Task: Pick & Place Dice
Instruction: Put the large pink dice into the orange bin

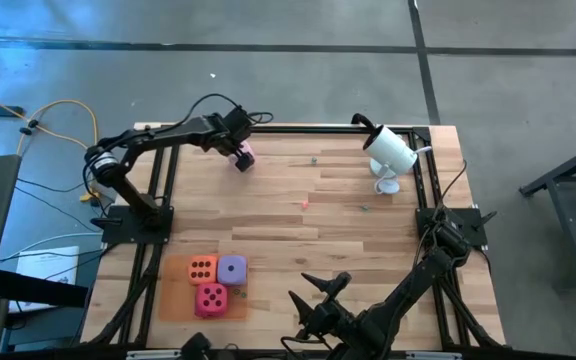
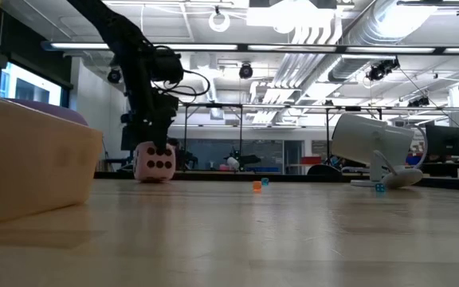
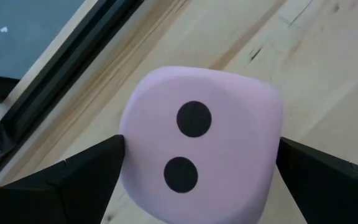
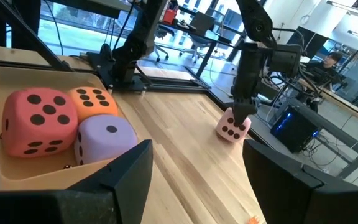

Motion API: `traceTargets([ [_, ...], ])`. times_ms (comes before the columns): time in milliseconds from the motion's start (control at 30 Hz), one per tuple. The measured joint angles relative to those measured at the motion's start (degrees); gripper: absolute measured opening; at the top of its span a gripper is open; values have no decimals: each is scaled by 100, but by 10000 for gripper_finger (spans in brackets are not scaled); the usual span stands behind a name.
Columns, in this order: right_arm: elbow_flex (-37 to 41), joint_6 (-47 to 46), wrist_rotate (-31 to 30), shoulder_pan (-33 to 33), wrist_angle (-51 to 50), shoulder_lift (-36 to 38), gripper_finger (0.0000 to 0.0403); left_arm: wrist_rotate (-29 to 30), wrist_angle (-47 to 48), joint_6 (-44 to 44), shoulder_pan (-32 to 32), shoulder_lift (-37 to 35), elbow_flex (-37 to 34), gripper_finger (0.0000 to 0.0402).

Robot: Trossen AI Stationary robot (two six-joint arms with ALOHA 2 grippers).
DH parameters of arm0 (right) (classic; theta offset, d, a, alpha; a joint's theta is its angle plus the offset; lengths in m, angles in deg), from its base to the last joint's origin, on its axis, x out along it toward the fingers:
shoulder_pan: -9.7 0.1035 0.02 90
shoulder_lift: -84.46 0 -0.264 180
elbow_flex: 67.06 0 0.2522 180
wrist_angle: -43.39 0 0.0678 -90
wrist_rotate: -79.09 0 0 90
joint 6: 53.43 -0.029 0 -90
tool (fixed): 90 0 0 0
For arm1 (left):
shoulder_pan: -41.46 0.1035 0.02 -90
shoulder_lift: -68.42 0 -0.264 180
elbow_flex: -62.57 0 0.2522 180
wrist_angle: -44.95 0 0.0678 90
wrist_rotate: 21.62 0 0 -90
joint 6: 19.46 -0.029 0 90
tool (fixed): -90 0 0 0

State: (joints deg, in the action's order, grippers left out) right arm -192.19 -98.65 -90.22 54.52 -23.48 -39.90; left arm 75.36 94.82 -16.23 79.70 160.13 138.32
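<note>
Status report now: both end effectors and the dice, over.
Left end effector open around light pink die at far edge. Right end effector empty, waiting near tray. Three dice in tray. Nothing blocking.

My left arm reaches far out and bends down at the wrist. My left claw [image 1: 240, 155] points down with its fingers [image 3: 86, 180] spread wide. My right arm is folded close to me, and my right claw [image 1: 318, 295] is partly open.
</note>
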Motion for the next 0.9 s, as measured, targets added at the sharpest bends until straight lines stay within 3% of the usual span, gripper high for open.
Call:
traceTargets([
  [333, 0, 39, 0, 0, -4, 0, 239, -87, 8, 60, -17, 88, -10, 399],
  [567, 0, 39, 42, 0, 18, 0, 239, -797, 290, -26, 40, 415, -1, 399],
  [900, 0, 39, 188, 0, 17, 0, 239, -494, 357, -125, 34, 588, -9, 399],
])
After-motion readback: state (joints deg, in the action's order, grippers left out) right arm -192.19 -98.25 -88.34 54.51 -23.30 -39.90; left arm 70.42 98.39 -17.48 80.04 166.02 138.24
